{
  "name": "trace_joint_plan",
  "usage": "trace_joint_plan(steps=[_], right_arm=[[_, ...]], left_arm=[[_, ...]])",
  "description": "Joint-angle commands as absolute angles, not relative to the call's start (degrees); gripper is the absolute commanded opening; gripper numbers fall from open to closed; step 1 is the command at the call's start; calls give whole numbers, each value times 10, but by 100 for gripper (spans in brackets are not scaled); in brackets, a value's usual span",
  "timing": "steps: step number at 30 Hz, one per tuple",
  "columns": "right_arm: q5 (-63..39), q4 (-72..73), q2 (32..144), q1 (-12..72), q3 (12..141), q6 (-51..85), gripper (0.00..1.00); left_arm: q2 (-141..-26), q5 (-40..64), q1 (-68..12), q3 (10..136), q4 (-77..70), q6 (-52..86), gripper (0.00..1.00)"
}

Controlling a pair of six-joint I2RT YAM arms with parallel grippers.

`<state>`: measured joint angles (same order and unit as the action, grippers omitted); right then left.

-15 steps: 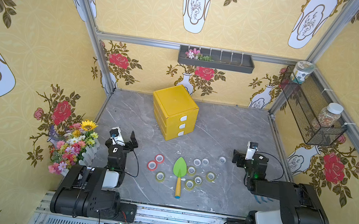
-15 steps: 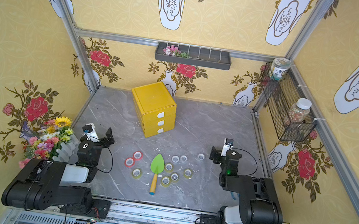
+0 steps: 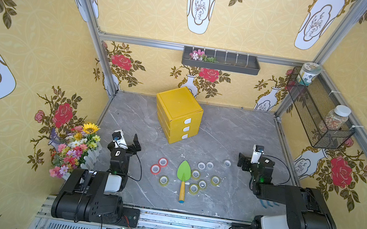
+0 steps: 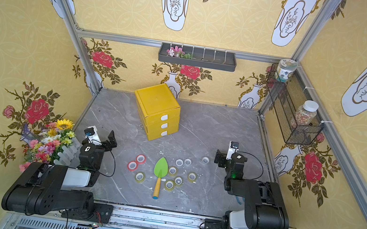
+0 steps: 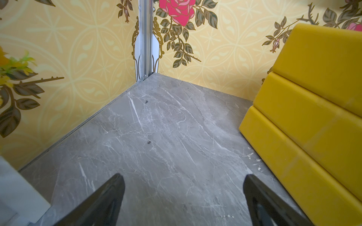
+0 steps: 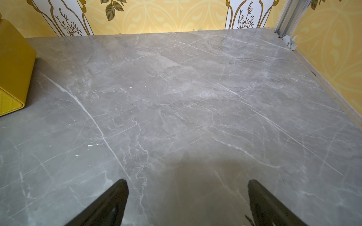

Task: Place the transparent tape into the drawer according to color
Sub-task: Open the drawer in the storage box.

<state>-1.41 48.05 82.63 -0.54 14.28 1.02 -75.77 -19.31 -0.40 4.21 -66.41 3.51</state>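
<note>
The transparent tape rolls lie flat near the front of the grey table (image 3: 236, 133). In both top views I see two red ones (image 3: 163, 162) (image 4: 132, 165), several yellowish ones (image 3: 163, 180) (image 4: 192, 177) and several colourless ones (image 3: 201, 165) (image 4: 205, 159). The yellow drawer unit (image 3: 178, 109) (image 5: 313, 109) (image 6: 13, 64) stands behind them, its three drawers shut. My left gripper (image 3: 127, 142) (image 5: 183, 187) hovers open and empty left of the red rolls. Right of the rolls, my right gripper (image 3: 251, 159) (image 6: 187, 193) is open and empty too. Neither wrist view shows any tape.
A green trowel (image 3: 184, 173) with a wooden handle lies among the rolls. A flower bouquet (image 3: 73, 150) stands at the left edge beside the left arm. A grey shelf tray (image 3: 221, 60) hangs on the back wall, and a wire basket (image 3: 318, 115) with jars on the right wall.
</note>
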Motion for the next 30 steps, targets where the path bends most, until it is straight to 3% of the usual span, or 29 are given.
trace_joint_plan(steps=[1,30], right_arm=[[-11,505,824,-4,143,5,97],[-11,505,825,-5,143,5,97]], left_arm=[[-757,-192,-4,40,-683,37,100],[-759,-184,0,42,-679,37,100]])
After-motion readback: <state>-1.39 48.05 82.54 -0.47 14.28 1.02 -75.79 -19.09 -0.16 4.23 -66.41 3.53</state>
